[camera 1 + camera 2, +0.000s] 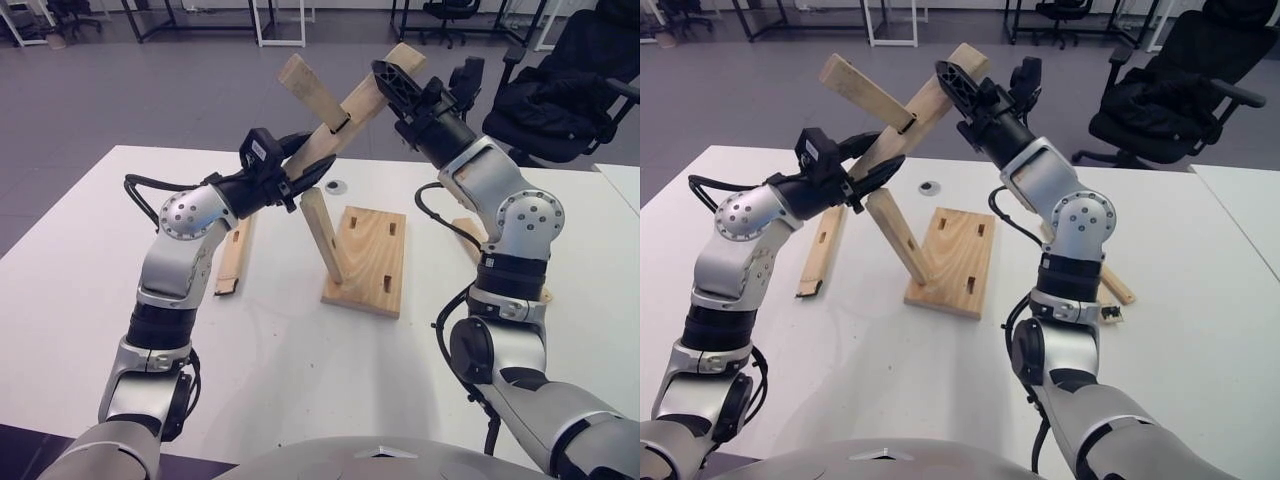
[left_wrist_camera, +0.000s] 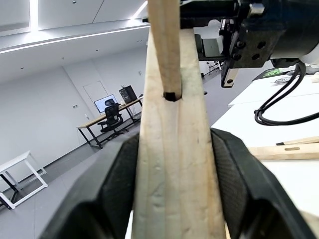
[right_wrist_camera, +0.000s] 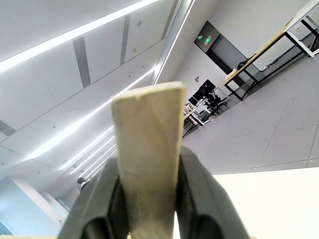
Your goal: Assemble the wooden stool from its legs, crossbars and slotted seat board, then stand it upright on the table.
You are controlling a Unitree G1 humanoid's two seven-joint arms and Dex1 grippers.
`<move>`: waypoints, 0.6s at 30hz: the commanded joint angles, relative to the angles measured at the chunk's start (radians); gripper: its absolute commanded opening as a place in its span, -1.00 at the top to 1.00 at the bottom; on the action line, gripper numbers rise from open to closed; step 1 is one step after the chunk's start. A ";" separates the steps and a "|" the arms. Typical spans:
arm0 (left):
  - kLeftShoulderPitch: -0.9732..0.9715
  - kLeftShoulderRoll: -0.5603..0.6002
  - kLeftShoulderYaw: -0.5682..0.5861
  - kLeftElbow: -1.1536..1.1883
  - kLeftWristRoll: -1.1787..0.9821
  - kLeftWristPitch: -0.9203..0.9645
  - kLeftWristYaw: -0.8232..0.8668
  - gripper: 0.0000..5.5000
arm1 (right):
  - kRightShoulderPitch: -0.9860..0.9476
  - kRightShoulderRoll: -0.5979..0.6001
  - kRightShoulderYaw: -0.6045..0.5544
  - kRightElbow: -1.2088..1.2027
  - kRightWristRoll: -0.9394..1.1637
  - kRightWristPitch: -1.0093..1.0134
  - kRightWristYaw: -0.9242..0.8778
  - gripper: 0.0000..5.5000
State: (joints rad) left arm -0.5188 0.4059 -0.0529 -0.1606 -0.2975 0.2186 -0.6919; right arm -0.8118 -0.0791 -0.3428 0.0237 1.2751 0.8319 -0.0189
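A long wooden leg (image 1: 350, 115) hangs slanted in the air above the table, held at both ends. My left gripper (image 1: 298, 170) is shut on its lower end, and my right gripper (image 1: 393, 88) is shut on its upper end. A crossbar (image 1: 312, 90) sits in the leg's slot and juts up to the left; the joint (image 2: 171, 94) faces the left wrist camera. Another wooden bar (image 1: 322, 235) slants down from just under the left gripper to the slotted seat board (image 1: 372, 262), which lies flat. I cannot tell whether that bar is joined to anything.
A loose slotted leg (image 1: 235, 250) lies on the table left of the board. Another wooden piece (image 1: 1115, 285) lies on the right, partly behind my right arm. A small grey disc (image 1: 336, 186) sits behind the board. An office chair (image 1: 570, 90) stands beyond the table's right rear.
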 commanded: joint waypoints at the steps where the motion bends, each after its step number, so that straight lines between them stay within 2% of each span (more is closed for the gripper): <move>1: -0.028 -0.006 -0.002 0.036 0.020 0.010 0.018 0.14 | 0.026 0.001 -0.029 -0.012 -0.003 -0.040 -0.018 0.63; 6: -0.077 -0.045 0.071 0.074 -0.033 0.044 0.080 -0.14 | 0.058 -0.005 -0.111 -0.021 -0.012 -0.142 -0.094 0.63; 11: 0.001 -0.016 0.094 0.097 0.008 0.068 0.120 -0.44 | 0.268 -0.050 -0.145 -0.186 -0.072 -0.138 -0.231 0.63; 14: 0.149 -0.004 0.062 0.089 0.066 0.083 0.150 -0.44 | 0.446 -0.039 -0.159 -0.365 -0.049 -0.110 -0.388 0.63; 18: 0.325 -0.008 -0.048 0.122 0.207 0.034 0.202 -0.44 | 0.627 -0.029 -0.125 -0.539 0.014 -0.076 -0.539 0.63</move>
State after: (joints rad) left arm -0.2470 0.3961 -0.0643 -0.0547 -0.1431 0.2695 -0.5112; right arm -0.2355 -0.1168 -0.4840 -0.4512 1.2496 0.7394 -0.4950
